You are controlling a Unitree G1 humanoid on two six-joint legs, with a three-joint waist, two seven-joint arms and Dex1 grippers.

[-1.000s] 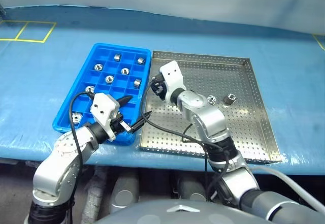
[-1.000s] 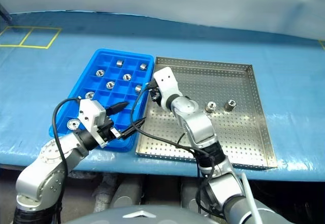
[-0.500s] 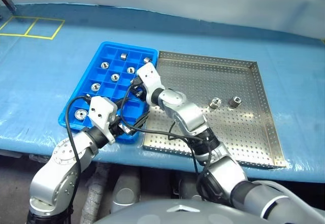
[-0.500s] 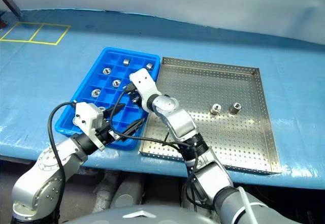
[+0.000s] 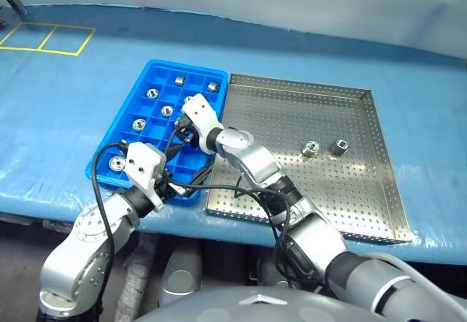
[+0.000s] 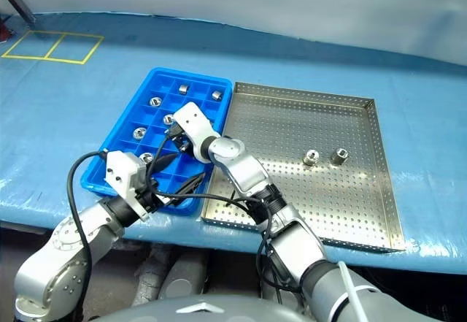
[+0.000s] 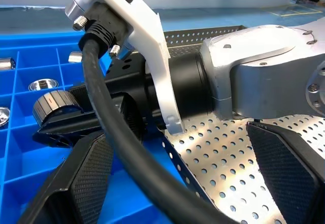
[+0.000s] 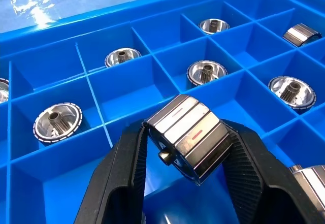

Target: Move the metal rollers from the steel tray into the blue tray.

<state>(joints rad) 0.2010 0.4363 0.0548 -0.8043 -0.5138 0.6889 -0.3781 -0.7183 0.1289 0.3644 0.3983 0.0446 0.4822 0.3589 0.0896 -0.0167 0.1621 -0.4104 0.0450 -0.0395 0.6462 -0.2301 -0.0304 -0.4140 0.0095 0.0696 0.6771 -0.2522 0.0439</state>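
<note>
**Another roller about to land, two to go**

Right end effector (image 8: 185, 181) is clamped on one of the metal rollers (image 8: 187, 137), hanging over an empty compartment of the blue tray (image 5: 130, 104), toward its 4 o'clock side. Left end effector (image 7: 177, 183) is spread wide, holding nothing, parked at the blue tray's near corner next to the steel tray (image 5: 379, 190).

Progress, as I read it: well past halfway. Roughly eight rollers already sit in their own compartments, mostly the far and left ones. Only two rollers (image 5: 324, 147) are left on the steel tray, side by side around 2 o'clock of its centre (they look a bit different from each other, can't tell more). So: drop this one, then two more trips.

Versus a second ago: the right arm was over the seam between the trays, now it has swung to 9 o'clock, over the blue tray. The camera shifted too. Left arm is basically unmoved, and the tray rollers haven't budged.
</note>
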